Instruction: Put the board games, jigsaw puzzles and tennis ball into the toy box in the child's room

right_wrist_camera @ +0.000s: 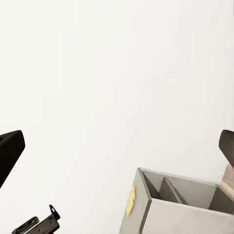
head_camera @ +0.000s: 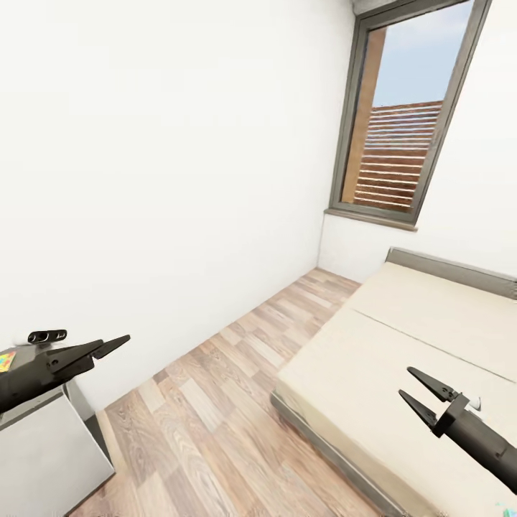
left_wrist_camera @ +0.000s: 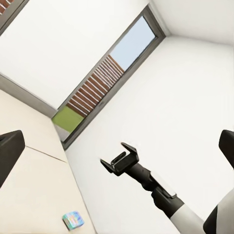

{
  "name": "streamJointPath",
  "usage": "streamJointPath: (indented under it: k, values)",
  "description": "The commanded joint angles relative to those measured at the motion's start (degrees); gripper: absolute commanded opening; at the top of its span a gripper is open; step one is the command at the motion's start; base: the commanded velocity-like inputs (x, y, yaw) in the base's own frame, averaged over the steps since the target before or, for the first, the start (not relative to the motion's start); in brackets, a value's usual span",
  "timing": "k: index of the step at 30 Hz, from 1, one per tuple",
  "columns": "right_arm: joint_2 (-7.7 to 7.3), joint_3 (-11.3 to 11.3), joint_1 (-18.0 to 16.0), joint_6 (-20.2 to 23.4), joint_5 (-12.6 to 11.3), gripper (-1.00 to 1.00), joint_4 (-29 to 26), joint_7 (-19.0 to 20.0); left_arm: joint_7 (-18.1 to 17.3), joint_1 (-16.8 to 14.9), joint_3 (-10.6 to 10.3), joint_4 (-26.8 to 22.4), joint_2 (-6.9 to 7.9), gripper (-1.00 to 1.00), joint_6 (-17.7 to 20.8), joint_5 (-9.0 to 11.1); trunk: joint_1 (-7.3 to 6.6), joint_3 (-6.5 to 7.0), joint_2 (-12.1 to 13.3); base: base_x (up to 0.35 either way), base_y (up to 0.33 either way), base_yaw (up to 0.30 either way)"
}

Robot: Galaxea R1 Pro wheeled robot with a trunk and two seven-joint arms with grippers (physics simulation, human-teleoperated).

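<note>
White walls, plank floor (head_camera: pixel 215 402) and cream bed (head_camera: pixel 402 345) surround both grippers' spread, empty fingers.

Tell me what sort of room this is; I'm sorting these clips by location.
Most likely a bedroom: a low bed with a plain cream mattress stands on wood plank floor, under a tall grey-framed window in white walls. Both pincers hang open and empty.

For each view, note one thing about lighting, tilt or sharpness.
Head view: even, soft light, tilted horizon, window leaning, bed without hard shadow. Left wrist view: rolled sideways, right gripper crisp. Right wrist view: washed-out white wall, faint shading.
</note>
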Motion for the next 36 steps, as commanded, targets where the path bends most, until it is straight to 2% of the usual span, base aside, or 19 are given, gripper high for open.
streamJointPath:
  k: [1,14,20,36]
  values:
    - [0.0,-0.1,-0.1,0.2,0.4,1.0,0.1,0.2,-0.2,0.0,0.0,0.0,0.01,1.0,0.6,-0.1,0.02,-0.17,-0.1,-0.153,-0.258,-0.096]
    - [-0.03,-0.1,-0.1,-0.5,0.4,1.0,1.5,-0.2,-0.2,0.0,0.0,0.0,0.0,1.0,0.6,-0.1,0.02,-0.99,-0.1,-0.13,-0.241,-0.166]
    - [-0.08,-0.1,-0.1,-2.5,0.3,1.0,2.9,-0.2,-0.2,0.0,0.0,0.0,-0.02,1.0,0.6,-0.1,0.02,-1.42,-0.1,-0.019,-0.041,-0.192]
    - [-0.09,-0.1,-0.1,-2.9,0.4,1.0,3.1,-0.2,-0.2,0.0,0.0,0.0,-0.02,1.0,0.6,-0.1,0.02,-2.42,-0.1,-0.001,-0.002,-0.218]
